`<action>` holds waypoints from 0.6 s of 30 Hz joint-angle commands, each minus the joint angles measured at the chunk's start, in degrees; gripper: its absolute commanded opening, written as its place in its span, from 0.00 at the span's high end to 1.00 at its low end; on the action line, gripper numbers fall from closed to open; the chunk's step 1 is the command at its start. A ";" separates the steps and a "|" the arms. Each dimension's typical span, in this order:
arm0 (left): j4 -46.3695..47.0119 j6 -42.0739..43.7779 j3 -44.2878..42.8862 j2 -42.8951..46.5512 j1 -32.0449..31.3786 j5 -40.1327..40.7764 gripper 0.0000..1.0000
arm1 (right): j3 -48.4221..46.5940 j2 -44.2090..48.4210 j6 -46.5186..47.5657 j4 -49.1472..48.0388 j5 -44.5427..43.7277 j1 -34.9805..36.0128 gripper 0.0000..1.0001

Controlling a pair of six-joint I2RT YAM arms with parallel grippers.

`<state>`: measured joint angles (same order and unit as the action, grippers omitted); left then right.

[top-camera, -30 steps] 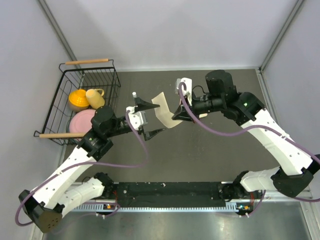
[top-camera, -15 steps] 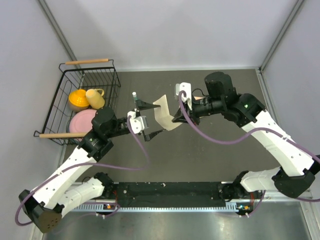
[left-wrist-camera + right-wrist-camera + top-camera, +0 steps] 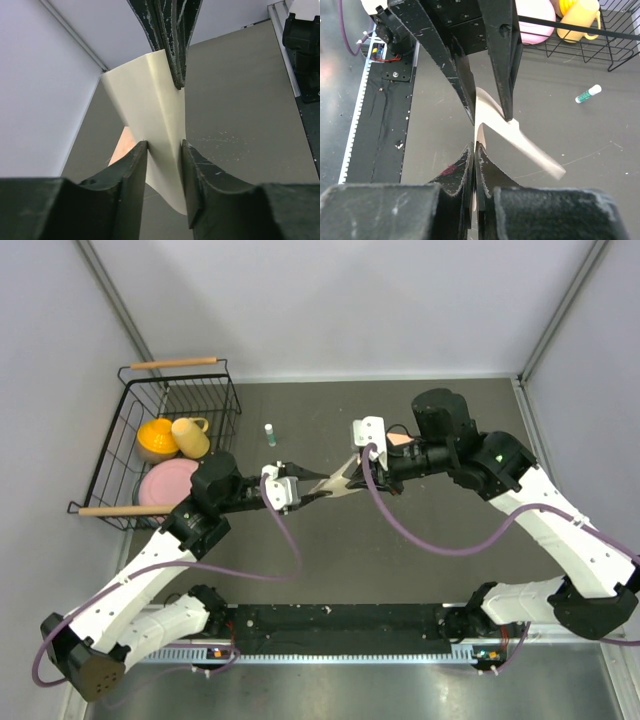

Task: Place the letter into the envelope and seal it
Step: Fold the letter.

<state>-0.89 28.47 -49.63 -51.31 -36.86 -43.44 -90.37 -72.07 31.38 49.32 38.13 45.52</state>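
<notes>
Right gripper [image 3: 474, 148] pinched tight on one edge of the cream letter [image 3: 150, 95], left gripper [image 3: 164, 146] still closing around the bowed sheet from the opposite side, peach envelope [image 3: 122, 148] partly showing beyond and below the left fingertips, glue stick [image 3: 587, 93] well apart.

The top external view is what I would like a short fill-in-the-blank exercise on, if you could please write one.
1. The gripper whose jaws are fully shut on the cream letter belongs to the ___ arm.
2. Seen from above, the glue stick lies on the table to the ___ of the wire basket.
3. The plate in the basket is ___.

Missing words: right; right; pink.
</notes>
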 commanded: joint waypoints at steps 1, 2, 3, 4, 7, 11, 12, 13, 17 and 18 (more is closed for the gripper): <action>1.15 -0.52 -2.58 -0.37 -0.23 -1.82 0.66 | -0.16 1.50 1.85 -0.19 -0.25 0.89 1.00; 1.15 -1.04 -2.58 -0.46 -0.23 -1.82 0.73 | -0.16 1.50 1.85 -0.10 -0.42 0.80 1.00; 1.15 -1.31 -2.67 -0.55 -0.23 -1.82 0.76 | -0.16 1.50 1.76 -0.19 -0.51 0.80 1.00; 1.15 -1.57 -2.58 -0.55 -0.23 -1.65 0.79 | 0.01 1.58 1.85 -0.19 -0.69 0.89 1.00; -0.77 -2.10 -2.58 -0.02 -0.14 -0.42 1.00 | -0.07 1.76 0.18 -0.01 -3.14 0.89 1.00; -3.07 -1.58 -1.53 1.56 -0.14 0.90 1.00 | -0.16 3.78 -2.28 0.78 -9.64 0.54 0.72; -3.42 -1.31 -1.27 2.35 -0.23 0.47 1.00 | 0.01 4.30 -2.98 0.69 -9.91 -0.07 0.44; -4.29 -1.22 -1.18 2.53 -0.14 0.11 1.00 | 0.10 5.35 -3.33 0.69 -10.00 -0.34 0.31; -5.79 -1.74 -1.87 1.83 -0.23 -3.22 1.00 | -0.33 5.28 -4.48 0.69 -7.65 -0.34 0.06; -5.71 -2.01 -2.14 1.30 -0.23 -3.66 1.00 | -0.60 5.02 -4.92 0.78 -6.76 -0.34 0.06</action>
<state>-5.63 27.09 -49.87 -49.84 -36.88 -43.97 -89.95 -68.03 28.62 50.59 29.65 45.47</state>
